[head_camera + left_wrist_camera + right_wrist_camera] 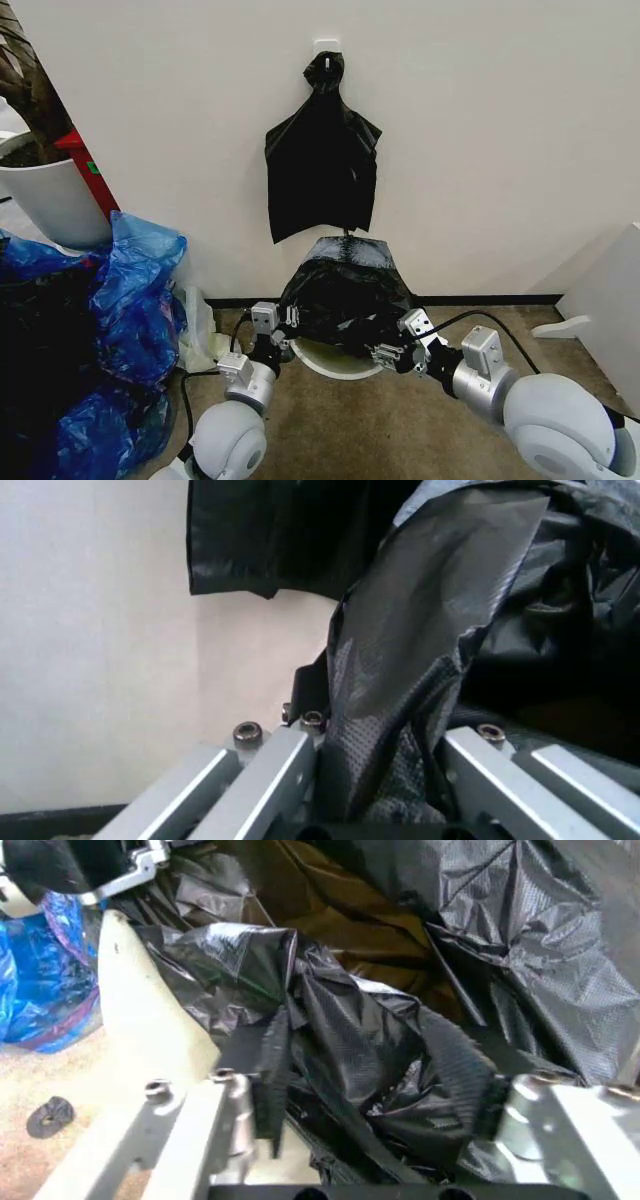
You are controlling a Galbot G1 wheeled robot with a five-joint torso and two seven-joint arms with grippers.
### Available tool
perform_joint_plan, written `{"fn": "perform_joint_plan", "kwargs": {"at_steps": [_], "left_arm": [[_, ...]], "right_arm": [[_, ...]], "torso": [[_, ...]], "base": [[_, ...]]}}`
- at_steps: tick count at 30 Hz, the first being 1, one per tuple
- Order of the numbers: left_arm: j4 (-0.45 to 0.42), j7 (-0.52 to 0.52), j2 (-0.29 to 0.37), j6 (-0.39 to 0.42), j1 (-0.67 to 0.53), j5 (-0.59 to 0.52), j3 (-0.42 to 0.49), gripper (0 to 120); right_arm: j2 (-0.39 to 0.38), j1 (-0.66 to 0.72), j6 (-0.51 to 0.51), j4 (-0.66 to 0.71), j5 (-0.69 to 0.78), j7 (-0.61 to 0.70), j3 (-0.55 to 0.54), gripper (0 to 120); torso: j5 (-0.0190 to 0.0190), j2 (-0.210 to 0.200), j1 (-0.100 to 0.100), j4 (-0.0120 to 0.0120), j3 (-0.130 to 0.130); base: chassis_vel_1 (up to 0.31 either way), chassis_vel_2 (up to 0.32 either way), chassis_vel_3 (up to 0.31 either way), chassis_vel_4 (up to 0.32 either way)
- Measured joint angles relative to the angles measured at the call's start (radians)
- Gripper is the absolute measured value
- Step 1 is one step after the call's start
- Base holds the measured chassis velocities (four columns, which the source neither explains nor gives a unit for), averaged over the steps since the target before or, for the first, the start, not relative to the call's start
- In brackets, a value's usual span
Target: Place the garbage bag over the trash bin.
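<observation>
The glossy black garbage bag (345, 290) is draped over the trash bin (330, 365), whose cream rim peeks out below it against the wall. My left gripper (290, 322) is at the bag's left edge. In the left wrist view a taut fold of the garbage bag (410, 675) rises from between the left gripper (385, 731) jaws, which are shut on it. My right gripper (387, 352) is at the bag's right front edge. Its wrist view shows the right gripper (375, 1087) half open and closing, slack garbage bag (340, 1035) bunched between the fingers and the trash bin wall (150, 1020) beside them.
A bundle of black bags (320, 170) hangs from a wall hook above the bin. Blue plastic bags (130, 300) pile up on the left, beneath a large white planter pot (50, 200). White furniture (610, 300) stands at the right. A small black scrap (48, 1116) lies on the carpet.
</observation>
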Motion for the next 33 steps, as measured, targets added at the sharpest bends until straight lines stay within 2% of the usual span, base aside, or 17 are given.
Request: {"fn": "perform_joint_plan", "kwargs": {"at_steps": [3,7,12,23,28,33], "left_arm": [[-0.005,0.0,-0.001,0.001,0.001,0.0,0.0,4],[-0.007,-0.001,-0.002,0.001,0.001,-0.001,-0.001,4],[-0.007,-0.005,-0.005,0.002,0.002,-0.001,-0.002,4],[0.042,-0.062,-0.018,0.018,-0.032,-0.04,-0.019,4],[0.042,-0.081,-0.025,0.026,-0.044,-0.071,-0.031,4],[0.027,-0.099,-0.031,0.043,-0.056,-0.111,-0.031,4]], "right_arm": [[0.002,-0.012,0.006,-0.001,-0.022,0.001,-0.001,30],[0.003,-0.019,0.011,-0.001,-0.033,0.001,-0.004,21],[0.004,-0.023,0.019,0.004,-0.04,0.0,-0.007,0],[-0.012,-0.073,0.001,0.073,-0.033,0.005,-0.02,0],[0.002,-0.077,-0.003,0.068,-0.064,0.005,-0.102,0],[0.044,-0.073,0.018,0.015,-0.162,-0.028,-0.227,0]], "torso": [[0.0,0.0,0.0,0.0,0.0],[0.0,0.0,0.0,0.0,0.0],[0.0,0.0,0.0,0.0,0.0],[-0.0001,0.0,0.0,-0.0001,0.0],[-0.0001,0.0,0.0,0.0,0.0],[-0.0001,0.0,0.0,-0.0001,0.0]], "base": [[0.0,0.0,0.0,0.0],[0.0,0.0,0.0,0.0],[0.0,0.0,0.0,0.0],[0.0,0.0,0.0,0.0],[0.0,0.0,0.0,0.0],[0.0,0.0,0.0,0.0]]}}
